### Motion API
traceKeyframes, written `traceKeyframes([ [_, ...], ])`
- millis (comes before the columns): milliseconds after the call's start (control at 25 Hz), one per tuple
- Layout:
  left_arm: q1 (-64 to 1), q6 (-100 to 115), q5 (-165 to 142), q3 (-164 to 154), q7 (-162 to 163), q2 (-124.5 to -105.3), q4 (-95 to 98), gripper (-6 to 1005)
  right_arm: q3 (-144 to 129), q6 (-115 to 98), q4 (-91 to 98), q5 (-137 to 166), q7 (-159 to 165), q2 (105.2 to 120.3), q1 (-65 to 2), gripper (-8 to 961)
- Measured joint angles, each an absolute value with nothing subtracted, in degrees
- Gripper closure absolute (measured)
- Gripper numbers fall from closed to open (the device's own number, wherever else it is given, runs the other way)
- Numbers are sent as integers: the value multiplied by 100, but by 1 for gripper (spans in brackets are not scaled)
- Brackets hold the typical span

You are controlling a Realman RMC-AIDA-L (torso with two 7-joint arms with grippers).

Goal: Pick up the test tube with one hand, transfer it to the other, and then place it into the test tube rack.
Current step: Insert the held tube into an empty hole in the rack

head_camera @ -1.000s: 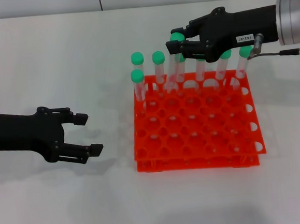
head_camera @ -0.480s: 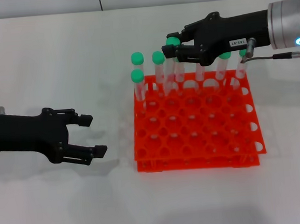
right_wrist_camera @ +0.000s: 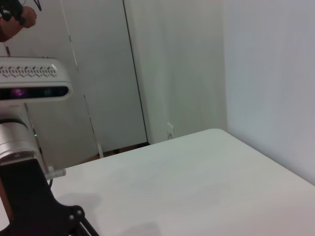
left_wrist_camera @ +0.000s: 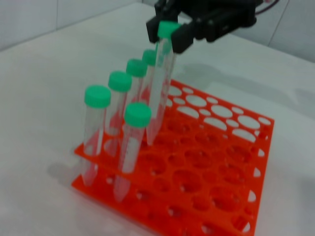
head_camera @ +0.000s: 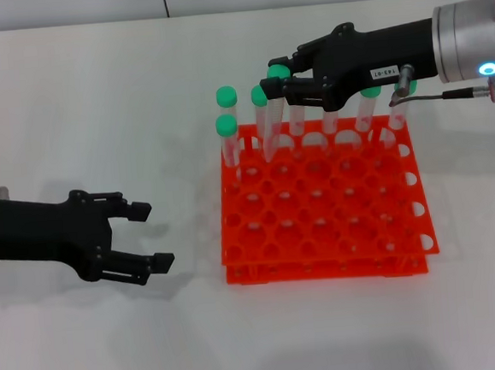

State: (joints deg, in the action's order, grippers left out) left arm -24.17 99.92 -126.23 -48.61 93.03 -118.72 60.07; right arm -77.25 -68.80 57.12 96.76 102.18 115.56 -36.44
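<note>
My right gripper (head_camera: 280, 76), the one with the white sticker, is shut on the green cap end of the test tube (head_camera: 273, 119) over the back left of the orange-red test tube rack (head_camera: 320, 241). The left wrist view shows that gripper (left_wrist_camera: 170, 32) holding the tube (left_wrist_camera: 160, 83) tilted, with its tip down at a hole in the rack (left_wrist_camera: 197, 196). My left gripper (head_camera: 151, 237) hovers open and empty over the table, left of the rack. The right wrist view shows neither fingers nor tube.
Several other green-capped tubes (head_camera: 228, 135) stand in the rack's back row and back left corner (left_wrist_camera: 97, 123). Most holes toward the front are unfilled. The white table (head_camera: 95, 94) stretches bare around the rack.
My right gripper has carried the tube to the left and lower, bringing its tip down to the rack. My left gripper has drifted slightly toward the front and stays open.
</note>
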Motion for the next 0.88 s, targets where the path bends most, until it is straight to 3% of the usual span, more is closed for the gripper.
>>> traceKeyframes([
  [880, -2440, 9993, -12665, -4860, 9237, -11877, 5994, 115, -7805, -6797, 5646, 9643, 10213, 11584, -3734, 628],
])
